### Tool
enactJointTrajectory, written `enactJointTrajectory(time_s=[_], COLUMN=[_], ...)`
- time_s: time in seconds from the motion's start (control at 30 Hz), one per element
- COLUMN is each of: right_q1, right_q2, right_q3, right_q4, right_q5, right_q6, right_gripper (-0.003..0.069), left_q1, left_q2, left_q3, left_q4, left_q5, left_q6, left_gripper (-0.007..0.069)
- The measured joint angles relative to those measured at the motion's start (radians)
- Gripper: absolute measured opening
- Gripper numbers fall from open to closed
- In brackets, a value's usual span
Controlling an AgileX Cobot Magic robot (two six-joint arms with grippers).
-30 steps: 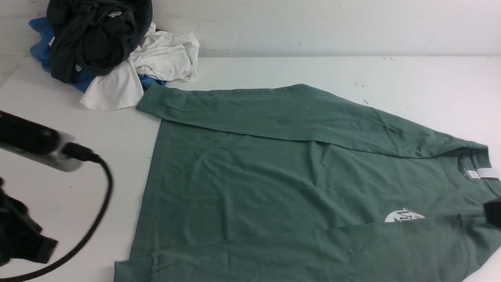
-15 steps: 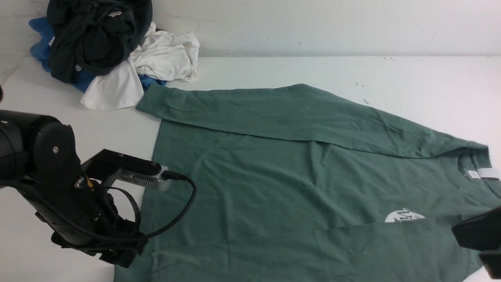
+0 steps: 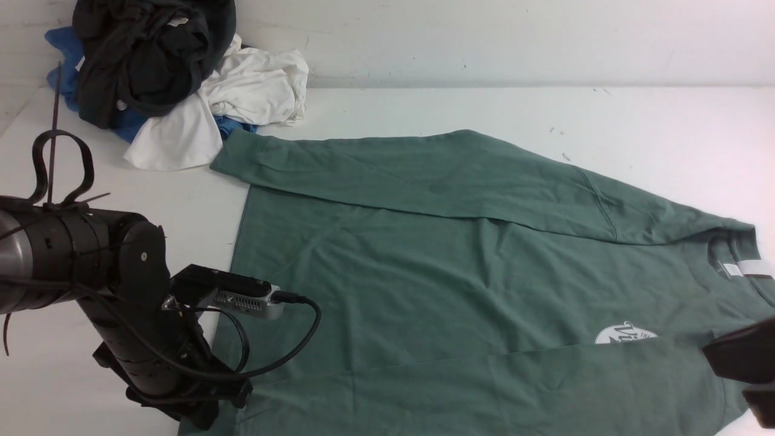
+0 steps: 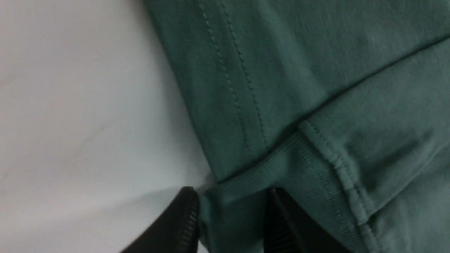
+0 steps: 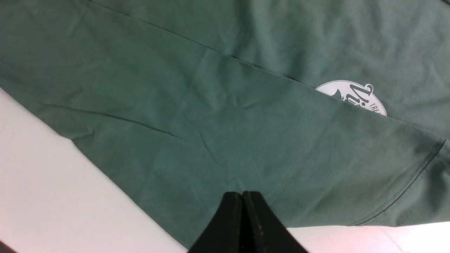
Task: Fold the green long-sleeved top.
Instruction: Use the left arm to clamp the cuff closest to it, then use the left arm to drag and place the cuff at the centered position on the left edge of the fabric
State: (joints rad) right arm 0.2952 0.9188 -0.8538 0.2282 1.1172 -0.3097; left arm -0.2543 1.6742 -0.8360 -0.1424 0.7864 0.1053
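The green long-sleeved top [image 3: 454,272] lies flat on the white table [image 3: 605,115], neck to the right, with both sleeves folded across the body. Its white chest print [image 3: 623,333] and neck label [image 3: 748,268] show at the right. My left gripper [image 3: 209,412] is down at the near left corner of the top. In the left wrist view the left gripper [image 4: 232,196] is closing on the near sleeve's ribbed cuff [image 4: 246,172], which bunches between its fingers. My right gripper [image 5: 242,193] is shut and empty, hovering over the near sleeve close to the print [image 5: 351,95].
A pile of clothes sits at the far left corner against the wall: a blackish garment [image 3: 145,54], a white one [image 3: 242,91] and a blue one [image 3: 60,79]. The left arm's cable [image 3: 303,339] loops over the top's left edge.
My left arm swung in from the left edge and came down onto the near left corner of the top, its jaws closing round the cuff. The right arm edged in at the right.
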Motion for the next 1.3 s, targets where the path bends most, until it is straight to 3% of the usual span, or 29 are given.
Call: enactJointTrajectory(time_s=[0.07, 0.2, 0.47, 0.63, 0.83, 1.17, 1.3], right_q1=[0.0, 0.0, 0.0, 0.0, 0.0, 0.0, 0.0], right_q2=[0.0, 0.0, 0.0, 0.0, 0.0, 0.052, 0.132], right_q3=[0.0, 0.0, 0.0, 0.0, 0.0, -0.002, -0.003], right_q4=[0.0, -0.001, -0.003, -0.003, -0.012, -0.273, -0.323], right_q5=[0.0, 0.0, 0.0, -0.002, -0.015, -0.021, -0.034], right_q6=[0.0, 0.0, 0.0, 0.0, 0.008, 0.239, 0.289], right_gripper=[-0.0015, -0.0015, -0.0015, -0.0015, -0.0015, -0.0015, -0.0015], left_q1=[0.0, 0.0, -0.006, -0.062, -0.129, -0.129, -0.129], left_q2=[-0.015, -0.063, -0.158, -0.205, -0.167, 0.049, 0.096], left_q3=[0.0, 0.0, 0.001, -0.016, -0.209, -0.612, -0.764], left_q4=[-0.001, -0.001, -0.001, 0.022, 0.048, 0.142, 0.136], left_q5=[-0.004, -0.004, 0.032, 0.056, 0.088, 0.233, 0.29], left_q6=[0.0, 0.0, 0.002, 0.01, -0.008, -0.017, -0.017], left_gripper=[0.0108, 0.0023, 0.0018, 0.0017, 0.0017, 0.0017, 0.0017])
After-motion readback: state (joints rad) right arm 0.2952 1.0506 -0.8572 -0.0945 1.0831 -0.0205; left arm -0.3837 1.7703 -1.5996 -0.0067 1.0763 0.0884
